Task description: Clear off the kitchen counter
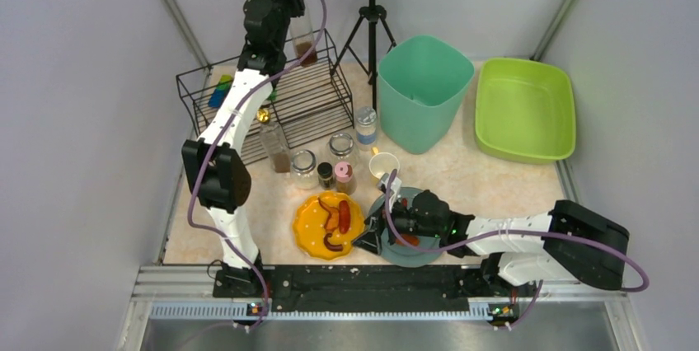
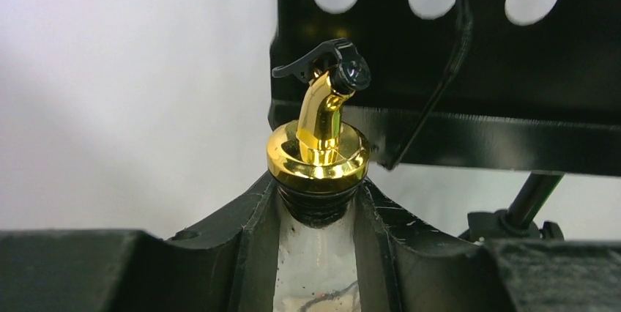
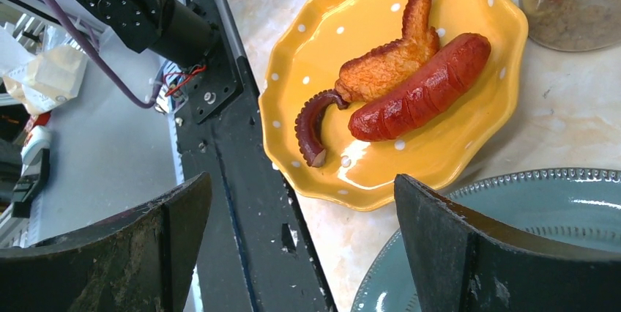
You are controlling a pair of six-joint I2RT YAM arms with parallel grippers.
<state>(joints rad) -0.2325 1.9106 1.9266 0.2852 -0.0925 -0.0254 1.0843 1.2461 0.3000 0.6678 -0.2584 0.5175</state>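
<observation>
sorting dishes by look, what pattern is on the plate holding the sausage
The plate is yellow with white dots; right wrist view.

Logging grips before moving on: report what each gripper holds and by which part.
Left gripper holds the glass bottle near its top, just under the gold pourer. Right gripper is open, holding nothing.

plate (image 3: pixel 307 41): yellow, white dots | tub (image 1: pixel 524 112): lime green | bin (image 1: pixel 424 116): teal | counter (image 1: pixel 462 178): beige, marbled

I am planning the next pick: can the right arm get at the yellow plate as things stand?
Probably yes. The right hand is open and empty, close beside the yellow plate, and nothing stands between them. The grey-green plate lies partly under the hand, not in its way.
</observation>
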